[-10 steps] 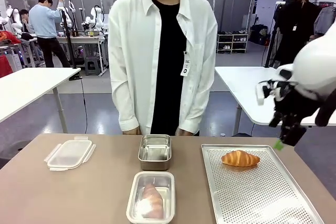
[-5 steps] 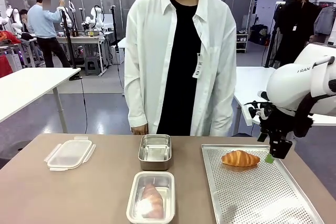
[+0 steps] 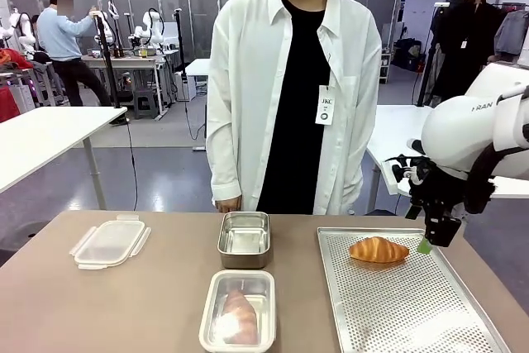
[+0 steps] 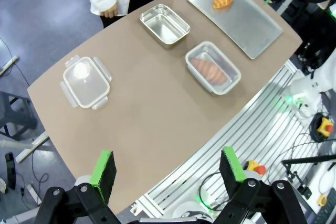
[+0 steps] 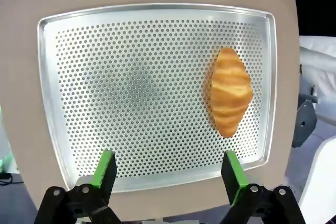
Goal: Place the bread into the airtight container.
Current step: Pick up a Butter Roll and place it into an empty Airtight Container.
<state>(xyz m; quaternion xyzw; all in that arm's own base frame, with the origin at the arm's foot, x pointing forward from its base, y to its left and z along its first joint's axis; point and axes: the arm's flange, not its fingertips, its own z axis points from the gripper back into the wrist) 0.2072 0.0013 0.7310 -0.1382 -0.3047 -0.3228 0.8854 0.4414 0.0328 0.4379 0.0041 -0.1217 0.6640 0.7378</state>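
Note:
A golden croissant-shaped bread (image 3: 378,250) (image 5: 230,92) lies at the far end of the perforated metal tray (image 3: 413,312) (image 5: 131,87). My right gripper (image 3: 430,244) (image 5: 168,174) hangs open above the tray's far right edge, to the right of this bread and apart from it. Mid-table stand two containers. One is open, empty and made of steel (image 3: 244,239) (image 4: 164,23). The other is clear (image 3: 238,310) (image 4: 212,70) and has another bread lying in it. My left gripper (image 4: 168,169) is open, high above the table's near edge.
A clear clip lid (image 3: 110,242) (image 4: 86,81) lies at the table's left. A person in a white shirt stands at the far edge, one hand (image 3: 227,203) hanging just behind the steel container. The tray (image 4: 241,17) covers the right side of the table.
My right gripper has come left and down to the tray's far right edge, then held still. The person has stepped to the right.

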